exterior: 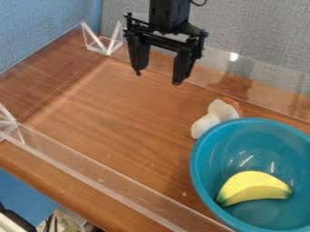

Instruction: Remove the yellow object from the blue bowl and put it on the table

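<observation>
Can see the gripper (161, 72) at the top of the frame, a little right of centre, black and pointing down. Stands wide open, with a broad gap between the two fingers and nothing in hold. Hangs well apart from the bowl (260, 143), up and to the left of it in the frame.

Can find the banana (255, 187) at the lower right, lying inside the bowl (bright yellow, hard to miss against all that turquoise). Lies in the lower part of the bowl as seen here, curved, with one end toward the lower left and the other toward the right. Runs off the right edge of the frame, that big round bowl, with a glossy inside.

Can make out a white lump (215, 120) just beside the bowl, at its upper left, with an orange-brown patch at the top (too small to name). Spreads across the middle and left, the brown wood-grain table (109, 118), with a clear wall (121, 186) slanting through the lower left. Can also see a white frame (103, 39) at the upper left, near the table's far edge, and a blue panel (34, 29) in the corner behind.
</observation>
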Controlling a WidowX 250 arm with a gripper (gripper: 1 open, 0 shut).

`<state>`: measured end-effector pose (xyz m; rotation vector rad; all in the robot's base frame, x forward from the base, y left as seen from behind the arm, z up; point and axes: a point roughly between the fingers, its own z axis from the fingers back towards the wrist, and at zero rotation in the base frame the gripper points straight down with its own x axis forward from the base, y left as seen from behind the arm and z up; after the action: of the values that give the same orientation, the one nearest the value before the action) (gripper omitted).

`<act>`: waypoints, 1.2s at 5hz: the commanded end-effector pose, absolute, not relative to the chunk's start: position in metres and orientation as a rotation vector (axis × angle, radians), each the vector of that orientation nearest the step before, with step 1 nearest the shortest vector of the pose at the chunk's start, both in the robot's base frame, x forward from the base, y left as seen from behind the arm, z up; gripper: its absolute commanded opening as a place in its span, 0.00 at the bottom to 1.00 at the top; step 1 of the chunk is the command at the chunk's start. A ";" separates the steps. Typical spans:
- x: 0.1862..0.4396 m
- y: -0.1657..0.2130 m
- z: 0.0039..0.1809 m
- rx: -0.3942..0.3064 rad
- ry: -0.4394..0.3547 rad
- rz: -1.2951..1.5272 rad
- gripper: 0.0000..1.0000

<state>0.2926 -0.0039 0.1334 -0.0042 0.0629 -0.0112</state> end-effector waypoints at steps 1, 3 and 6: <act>0.287 -0.031 0.126 -0.009 0.081 -0.099 1.00; 0.272 -0.117 0.109 0.001 0.083 -0.329 1.00; 0.251 -0.167 0.062 0.029 0.076 -0.498 1.00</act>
<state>0.2503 -0.1612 0.0515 0.0420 0.1133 -0.4826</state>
